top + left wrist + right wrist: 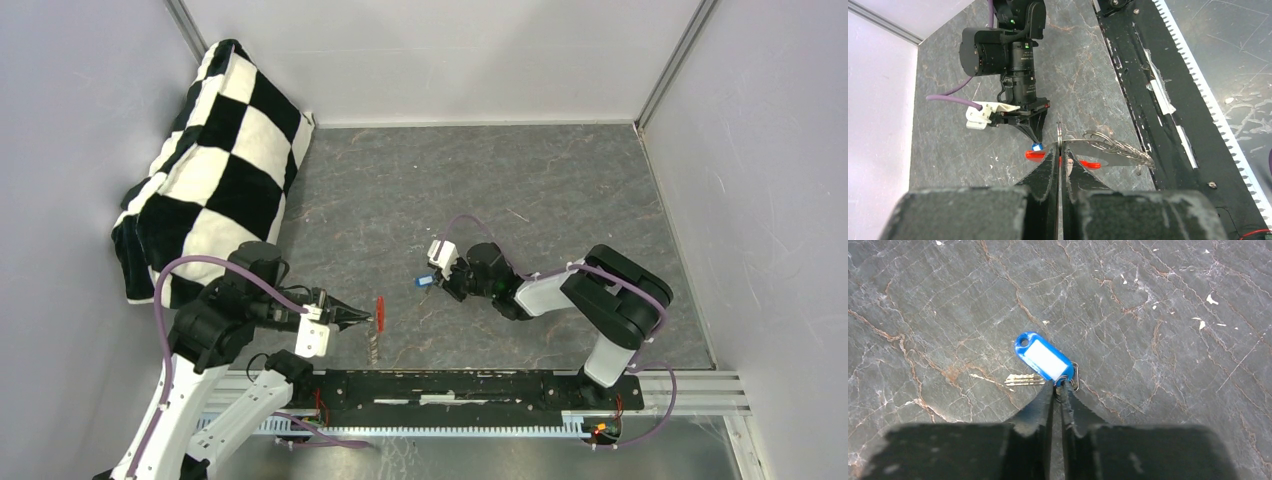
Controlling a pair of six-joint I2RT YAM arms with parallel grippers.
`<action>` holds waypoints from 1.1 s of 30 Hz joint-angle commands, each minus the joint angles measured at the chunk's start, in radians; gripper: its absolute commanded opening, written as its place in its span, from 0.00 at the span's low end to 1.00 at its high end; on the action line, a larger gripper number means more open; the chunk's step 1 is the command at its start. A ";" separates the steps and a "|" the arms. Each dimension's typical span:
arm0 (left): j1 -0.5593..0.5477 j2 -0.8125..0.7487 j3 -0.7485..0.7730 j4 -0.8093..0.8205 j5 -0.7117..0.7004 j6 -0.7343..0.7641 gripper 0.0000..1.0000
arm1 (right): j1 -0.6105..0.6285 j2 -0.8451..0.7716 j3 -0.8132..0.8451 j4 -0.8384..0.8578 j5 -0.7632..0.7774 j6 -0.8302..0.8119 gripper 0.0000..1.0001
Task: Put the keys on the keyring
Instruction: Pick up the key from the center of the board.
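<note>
The red keyring stands edge-on at the tips of my left gripper, which is shut on it. In the left wrist view the red keyring shows either side of the closed fingertips of the left gripper, with a thin metal ring above them and a silvery chain trailing right. To the right, on the table, lies a brass-coloured key with a blue tag. My right gripper is shut on the small wire loop at the tag's end. From above, the right gripper is right of the blue tag.
A black-and-white checkered cushion leans in the back left corner. A black rail runs along the near edge between the arm bases. Grey walls close in the marbled table on three sides. Purple cables loop over both arms.
</note>
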 commanded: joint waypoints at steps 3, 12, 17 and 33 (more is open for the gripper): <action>-0.001 0.007 0.047 0.036 0.017 -0.057 0.02 | -0.023 -0.028 -0.014 0.015 -0.105 0.044 0.00; -0.002 0.013 0.044 0.036 0.024 -0.054 0.02 | -0.024 -0.158 -0.055 0.038 -0.207 0.097 0.00; -0.002 0.015 0.039 0.035 0.036 -0.052 0.02 | -0.023 -0.278 -0.071 0.009 -0.296 0.112 0.00; -0.001 0.013 0.028 0.052 0.085 -0.078 0.02 | 0.017 -0.566 0.100 -0.179 -0.679 0.092 0.00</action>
